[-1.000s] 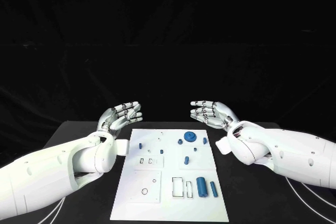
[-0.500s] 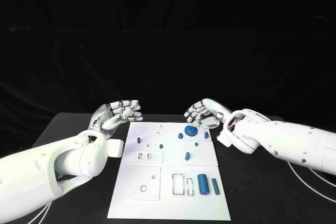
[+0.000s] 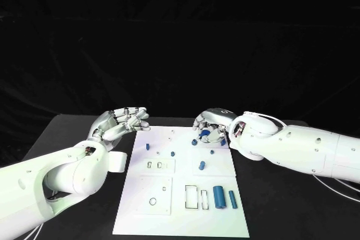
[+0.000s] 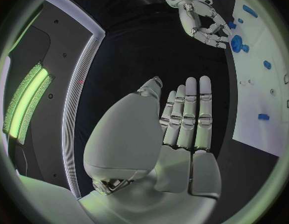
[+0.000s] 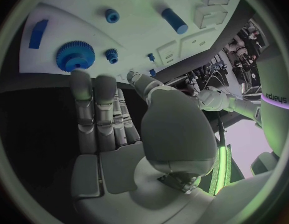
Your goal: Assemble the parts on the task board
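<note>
The white task board [image 3: 180, 198] lies in the middle of the black table. On it are a blue gear [image 3: 202, 133], several small blue pegs such as one at the left [image 3: 148, 146], a thick blue cylinder [image 3: 218, 197] and a thin blue bar [image 3: 232, 199]. My right hand [image 3: 212, 126] hovers palm down over the board's far right part, just above the gear. The right wrist view shows its fingers [image 5: 101, 109] stretched out and empty, tips close to the gear [image 5: 74, 56]. My left hand [image 3: 120, 123] is raised beside the board's far left corner, fingers apart, holding nothing.
Rectangular slots [image 3: 196, 198] and a round hole [image 3: 153, 202] mark the board's near half. Black table surface [image 3: 75, 141] lies bare on both sides of the board. In the left wrist view the right hand [image 4: 204, 20] shows beyond my left hand [image 4: 176, 129].
My right hand has swung in from the board's right side, turned palm down and come over the gear. The left hand has stayed near the far left corner.
</note>
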{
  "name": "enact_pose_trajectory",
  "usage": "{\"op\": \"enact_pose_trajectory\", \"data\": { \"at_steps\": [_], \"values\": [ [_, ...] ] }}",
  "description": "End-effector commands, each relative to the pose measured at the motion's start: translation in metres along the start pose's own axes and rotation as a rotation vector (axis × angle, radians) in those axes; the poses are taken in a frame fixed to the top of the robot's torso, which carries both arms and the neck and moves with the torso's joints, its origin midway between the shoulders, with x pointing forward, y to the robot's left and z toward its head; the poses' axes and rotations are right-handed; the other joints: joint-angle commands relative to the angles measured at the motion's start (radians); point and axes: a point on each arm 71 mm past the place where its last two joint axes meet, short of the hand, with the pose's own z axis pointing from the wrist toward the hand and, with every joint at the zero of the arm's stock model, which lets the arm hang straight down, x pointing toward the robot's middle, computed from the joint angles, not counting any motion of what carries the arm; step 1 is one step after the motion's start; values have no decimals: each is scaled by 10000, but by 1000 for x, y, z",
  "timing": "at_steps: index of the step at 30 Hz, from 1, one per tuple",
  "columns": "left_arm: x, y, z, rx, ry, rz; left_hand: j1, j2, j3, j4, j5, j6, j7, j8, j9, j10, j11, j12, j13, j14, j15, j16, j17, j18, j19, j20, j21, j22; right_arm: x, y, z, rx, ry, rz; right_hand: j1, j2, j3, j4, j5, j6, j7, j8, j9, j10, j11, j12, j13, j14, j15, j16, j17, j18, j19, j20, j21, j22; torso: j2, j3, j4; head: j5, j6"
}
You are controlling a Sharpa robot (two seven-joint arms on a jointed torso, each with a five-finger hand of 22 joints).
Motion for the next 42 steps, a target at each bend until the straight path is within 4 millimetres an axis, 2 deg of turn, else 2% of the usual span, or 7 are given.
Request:
{"op": "enact_pose_trajectory", "data": {
  "at_steps": [1,4,9,20,30,37,42],
  "values": [
    [4,-3,0,31,406,13,1,-95,69,2,-53,69,-11,29,8,66,6,-32,3,43,-50,67,20,112,9,-84,69,22,2,3,2,177,288,-1445,47,-139,-56,141,35,-92,43,13,56,-220,22,-52,123,335,106,1445,1453,-190,344,10,1241,1547,147,-31,62,-58,38],
    [4,-3,0,15,430,15,-15,-108,85,4,-55,60,-5,25,5,60,11,-50,-1,32,-49,105,55,110,2,-92,122,53,2,5,4,181,361,-1689,159,-96,-92,292,61,-97,28,42,133,-419,81,-96,212,318,117,2576,2685,-394,682,89,2368,3095,194,-47,94,-97,37],
    [4,-3,0,-15,450,17,-42,-122,108,6,-58,51,3,21,2,52,17,-73,-4,15,-47,160,103,109,-5,-103,199,99,4,6,6,247,613,-1975,289,-98,-86,429,80,-140,42,44,208,-500,111,-91,314,342,158,3361,3527,-518,872,159,3080,4098,255,-59,158,-142,-5],
    [2,-4,-1,-69,439,32,-102,-147,155,2,-63,19,34,9,-7,32,37,-120,-5,-20,-40,290,213,105,-21,-120,380,206,8,6,8,326,923,-2264,406,-67,-6,526,127,-56,40,96,292,-488,112,-61,394,407,181,3885,4115,-630,1092,199,3590,4867,326,-60,249,-181,-51],
    [0,-5,-1,-81,424,46,-110,-149,166,1,-64,16,39,10,-8,32,39,-126,-4,-33,-38,315,236,104,-25,-123,419,230,11,6,9,340,1091,-2333,553,5,279,557,125,125,6,148,383,-322,89,0,446,453,167,4214,4484,-718,1284,209,3938,5415,382,-65,278,-203,-68],
    [-1,-5,-1,-108,396,61,-110,-149,166,1,-64,16,39,10,-8,32,39,-126,-4,-33,-38,315,236,104,-25,-123,419,230,12,7,9,302,1054,-2319,838,213,844,435,-124,519,-150,313,573,179,-74,150,513,494,48,4471,4771,-826,1552,131,4303,6023,395,-73,300,-209,-87],
    [-2,-5,-1,-125,376,72,-110,-149,166,1,-64,16,39,10,-8,32,39,-126,-4,-33,-38,315,236,104,-25,-123,419,230,11,7,9,272,943,-2297,957,372,1108,310,-118,805,-257,482,746,517,-196,220,578,504,-46,4556,4854,-884,1698,48,4479,6325,416,-85,304,-216,-78]
  ]
}}
